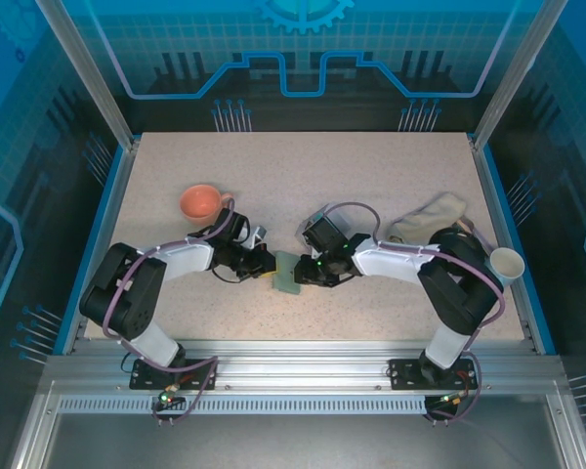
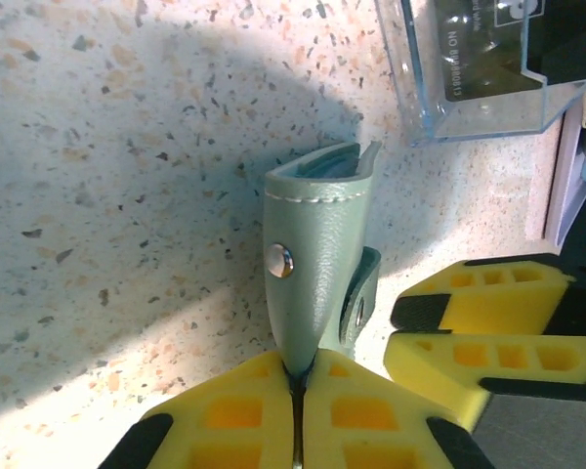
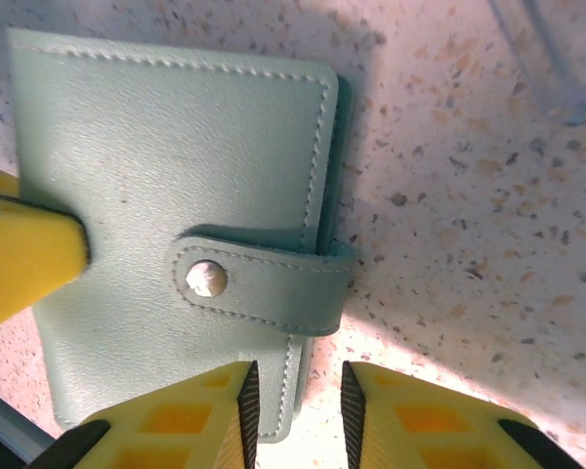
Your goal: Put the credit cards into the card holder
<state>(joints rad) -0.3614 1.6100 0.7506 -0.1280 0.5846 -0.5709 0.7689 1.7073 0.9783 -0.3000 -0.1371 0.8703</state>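
Card holder (image 1: 286,272), sage green, sat near the middle of the speckled surface (image 1: 371,176), between the two arms. The left arm (image 1: 166,264) was folded low with its elbow out to the left and its forearm running right toward the middle. The right arm (image 1: 420,264) mirrored it, elbow out to the right and forearm running left, so the two wrists nearly met over the holder.

A cream cloth (image 1: 430,213) lay behind the right forearm. A clear plastic box (image 2: 469,98) stood just past the holder. An orange cup (image 1: 200,202) sat behind the left wrist and a white cup (image 1: 508,262) by the right elbow.

From the left wrist the holder (image 2: 317,264) was seen edge-on and folded closed. Its near edge was pinched between the left fingers (image 2: 234,410), which were pressed together on it.

From the right wrist its flat face (image 3: 176,176) filled the upper left, with one left finger (image 3: 29,264) lying across that face. The right fingers (image 3: 420,420) stood a narrow gap apart, gripping nothing, their tips just beside the holder's lower corner; touching or not, I could not tell.

The closure tab (image 3: 264,283) wrapped over the edge and was fastened by its metal snap (image 3: 206,278).
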